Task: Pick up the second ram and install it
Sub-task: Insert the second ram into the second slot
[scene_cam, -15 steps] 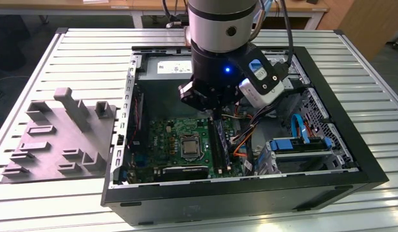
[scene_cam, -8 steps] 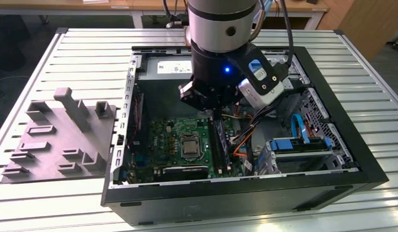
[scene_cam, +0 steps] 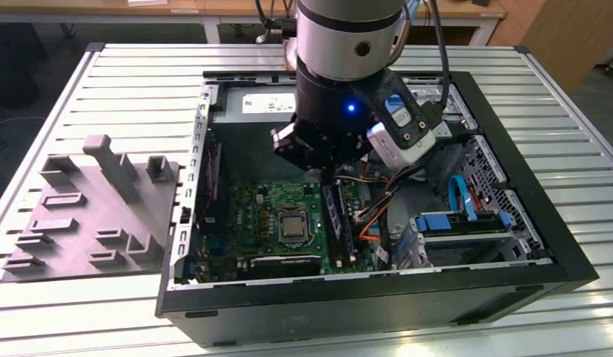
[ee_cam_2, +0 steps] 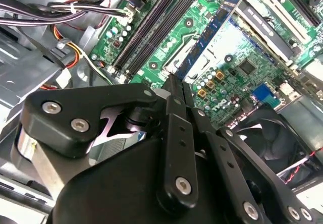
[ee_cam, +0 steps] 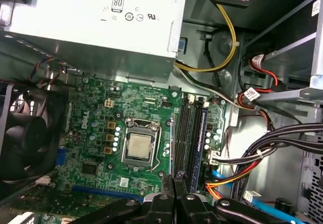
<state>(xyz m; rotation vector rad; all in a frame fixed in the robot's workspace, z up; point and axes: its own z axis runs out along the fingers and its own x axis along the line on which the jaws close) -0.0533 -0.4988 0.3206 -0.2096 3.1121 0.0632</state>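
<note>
Closed on the second ram point(ee_cam_2: 207, 37), which hangs edge-down over the motherboard point(ee_cam: 96, 148) near its socket strips point(ee_cam: 184, 133), the pincer point(ee_cam_2: 174, 82) could jam or twist the stick should it meet a socket skewed.

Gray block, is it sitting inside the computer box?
No, the gray holder block lies on the slatted table, outside the open computer case, on the exterior view's left.

Second ram point(ee_cam_2: 208, 36), thin blue memory stick with small chips, clamped in the jaws, above the green motherboard point(ee_cam_2: 224, 90)
</note>
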